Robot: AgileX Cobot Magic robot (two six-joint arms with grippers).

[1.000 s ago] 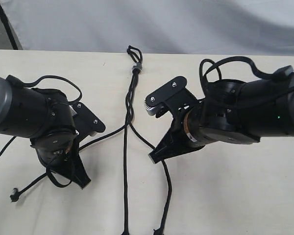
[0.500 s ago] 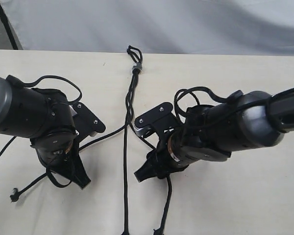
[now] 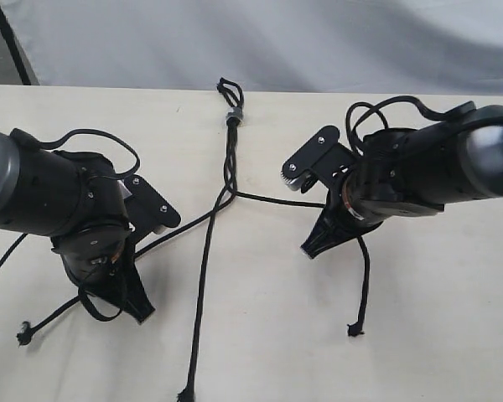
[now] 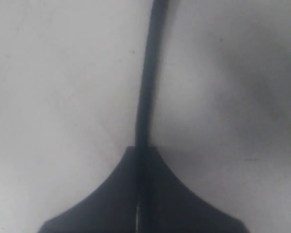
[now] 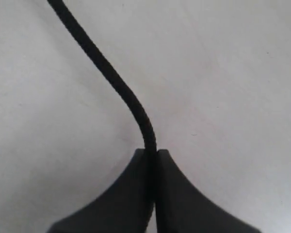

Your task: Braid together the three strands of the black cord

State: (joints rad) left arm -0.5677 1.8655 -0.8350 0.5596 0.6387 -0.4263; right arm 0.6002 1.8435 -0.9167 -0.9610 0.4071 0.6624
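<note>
Re the black cord: lies flat on the tabletop, with loop and grey band at the far edge, a short twisted run below, then splits into the three strands.

Left end effector: pinched shut on the left strand, with the frayed tip trailing off near the front-left. Right end effector: pinched shut on the right strand, pulling it sideways and nearly taut from the split, with the spare tail drooping down to the tabletop. Middle strand: ungripped, running loose toward the front edge.

Handling, judged from the droop and curves: light, limp, no stiffness at all. Can only be pulled, never pushed. Looks matte and twisted, so probably grips well between pads; low slip risk. Not fragile, though frayed tips may unravel if pinched there.

Best to take hold mid-length, fairly near the split, never at the tips: gives short, controllable crossings. Keep light tension to avoid slack crossings. Cannot tell whether the loop end is anchored; if not, expect a hard pull to drag the whole bundle.
</note>
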